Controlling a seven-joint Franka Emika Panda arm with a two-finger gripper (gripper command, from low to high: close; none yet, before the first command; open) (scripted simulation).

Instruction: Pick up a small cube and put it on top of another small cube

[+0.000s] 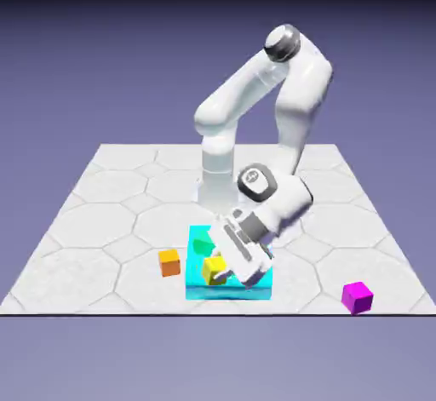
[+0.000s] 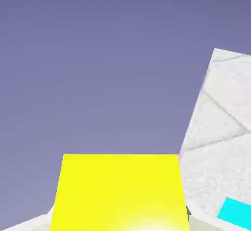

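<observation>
My gripper [image 1: 218, 277] is shut on the small yellow cube [image 1: 212, 269], with the hand tilted steeply to one side. In the exterior view the cube hangs over the top of a flat cyan block [image 1: 255, 290]; whether it touches the block I cannot tell. In the hand view the yellow cube [image 2: 120, 193] fills the bottom middle and a fingertip shows on each side of it. A small green cube [image 1: 202, 245] rests on the cyan block just behind the yellow one. A small orange cube [image 1: 170, 262] sits on the table to the exterior view's left of the block.
A magenta cube [image 1: 358, 297] lies near the table's front edge at the exterior view's right. The hand view shows mostly backdrop, with a strip of grey table [image 2: 220, 127] and a corner of the cyan block [image 2: 236, 212] at the right.
</observation>
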